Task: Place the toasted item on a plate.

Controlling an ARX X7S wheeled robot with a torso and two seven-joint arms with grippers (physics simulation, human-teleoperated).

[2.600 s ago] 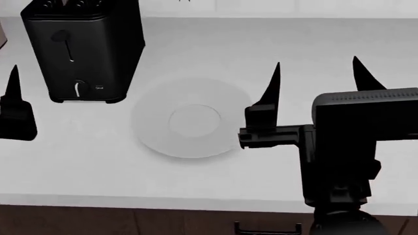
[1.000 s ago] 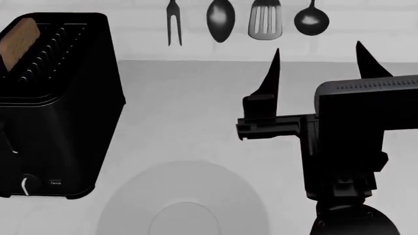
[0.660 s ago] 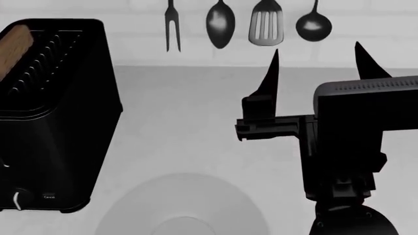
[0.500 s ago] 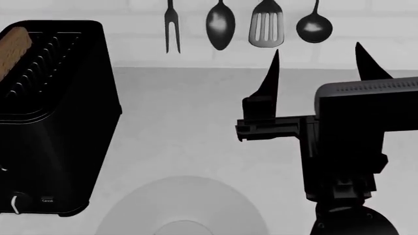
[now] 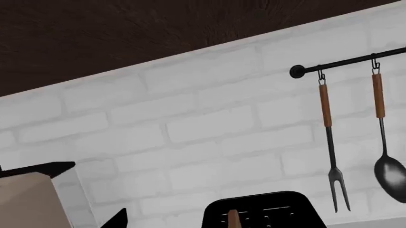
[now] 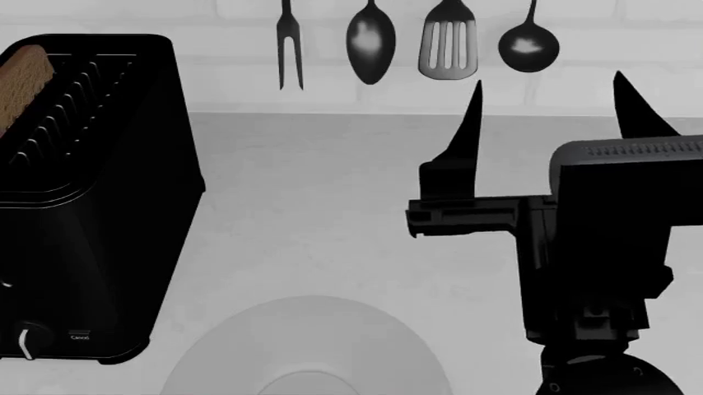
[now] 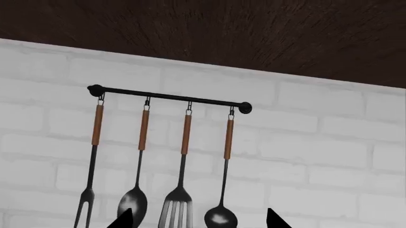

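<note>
toast [image 6: 25, 72] in toaster [image 6: 88, 189] slot | right pincer [image 6: 549, 123] spread, empty | plate [image 6: 308, 350] at frame edge

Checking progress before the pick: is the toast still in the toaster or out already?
In: the toast stands in a slot of the toaster, its top poking out.

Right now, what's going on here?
Nothing is held yet. The toasted item sits in a slot of the black toaster on the counter. The plate lies empty in front of the toaster, partly cut off by the frame. The right gripper hovers open over the counter, away from both. The left gripper shows only fingertips in its wrist view, facing the toaster and the hanging utensils.
</note>
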